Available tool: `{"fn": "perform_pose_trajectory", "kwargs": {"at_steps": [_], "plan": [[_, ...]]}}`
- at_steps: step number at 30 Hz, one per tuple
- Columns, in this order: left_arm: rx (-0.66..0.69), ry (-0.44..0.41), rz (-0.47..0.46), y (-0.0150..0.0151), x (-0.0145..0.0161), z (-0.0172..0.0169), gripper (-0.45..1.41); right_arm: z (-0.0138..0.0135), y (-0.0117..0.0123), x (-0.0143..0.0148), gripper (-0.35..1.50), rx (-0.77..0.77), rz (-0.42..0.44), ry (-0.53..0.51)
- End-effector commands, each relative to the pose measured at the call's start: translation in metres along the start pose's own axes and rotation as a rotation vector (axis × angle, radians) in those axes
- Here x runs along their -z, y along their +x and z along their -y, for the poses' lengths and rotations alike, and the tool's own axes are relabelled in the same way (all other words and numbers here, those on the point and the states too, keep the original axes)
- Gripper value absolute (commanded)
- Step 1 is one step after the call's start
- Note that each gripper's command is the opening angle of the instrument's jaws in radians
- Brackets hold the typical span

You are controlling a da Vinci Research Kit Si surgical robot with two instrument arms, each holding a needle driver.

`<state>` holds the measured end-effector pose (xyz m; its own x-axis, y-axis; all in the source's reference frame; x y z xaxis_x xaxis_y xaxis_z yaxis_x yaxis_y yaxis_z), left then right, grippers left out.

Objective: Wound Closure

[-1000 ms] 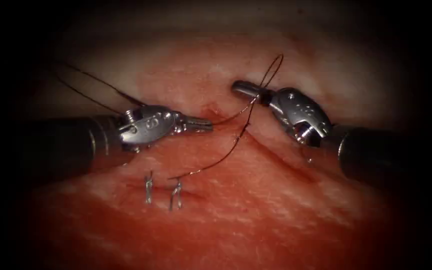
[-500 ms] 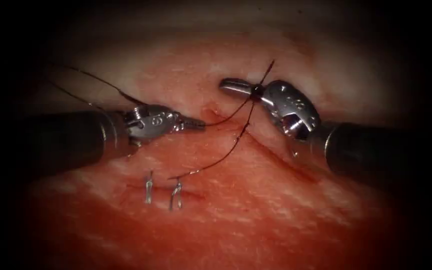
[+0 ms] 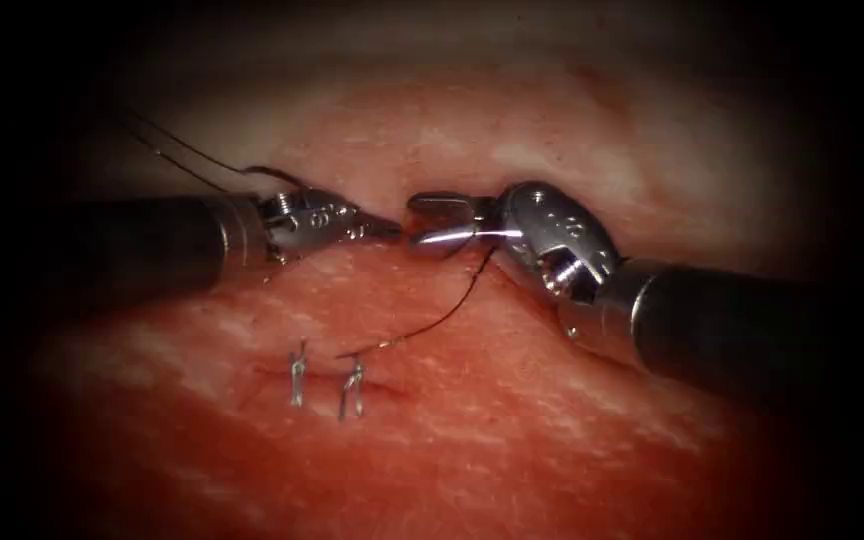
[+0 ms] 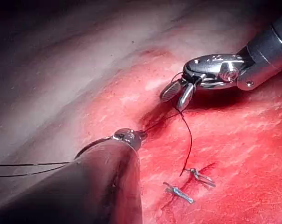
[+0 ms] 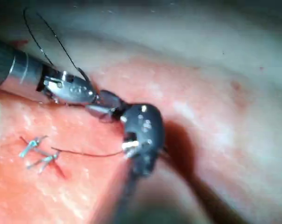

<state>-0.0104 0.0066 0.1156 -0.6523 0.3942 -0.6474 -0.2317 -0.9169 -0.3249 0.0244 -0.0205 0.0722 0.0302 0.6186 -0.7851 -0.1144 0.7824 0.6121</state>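
Observation:
My left tool (image 3: 384, 228) comes in from the left with its jaws shut on the thread, just behind the stitched cut. The right tool (image 3: 430, 222) faces it almost tip to tip, jaws open, with thread wound around them; the left wrist view shows the two jaws (image 4: 177, 93) splayed apart. A dark thread (image 3: 432, 322) hangs from under the right tool down to the right-hand one of two stitches (image 3: 354, 388) in the tissue (image 3: 512, 440). A short stretch of thread (image 4: 159, 122) joins the left tool's tip (image 4: 140, 134) to the right tool.
Two thin thread tails (image 3: 187, 160) trail away behind the left tool's wrist toward the far left. A second stitch (image 3: 297, 378) with short cut ends sits left of the first. A crease in the tissue (image 3: 562, 320) runs under the right shaft.
The right tool has swung left and down until it meets the left tool's tip, and its jaws have opened. The thread loop that stood above it has gone. The left tool backed slightly left.

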Motion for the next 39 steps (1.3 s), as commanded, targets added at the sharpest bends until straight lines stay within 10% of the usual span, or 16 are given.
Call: {"fn": "perform_pose_trajectory", "kwargs": {"at_steps": [1,20,39], "plan": [[0.003,-0.001,-0.002,-0.0001,-0.0009,-0.0001,-0.45,-0.0002,-0.0003,-0.0014,0.72,0.008,0.012,0.021],[0.006,-0.004,-0.002,0.0001,-0.0006,0.0002,-0.45,-0.0001,-0.0007,-0.0014,0.72,0.127,0.353,0.22],[0.005,0.003,0.002,-0.0004,-0.0006,0.0005,-0.45,0.0023,-0.006,-0.0054,0.54,0.206,0.591,0.345]]}}
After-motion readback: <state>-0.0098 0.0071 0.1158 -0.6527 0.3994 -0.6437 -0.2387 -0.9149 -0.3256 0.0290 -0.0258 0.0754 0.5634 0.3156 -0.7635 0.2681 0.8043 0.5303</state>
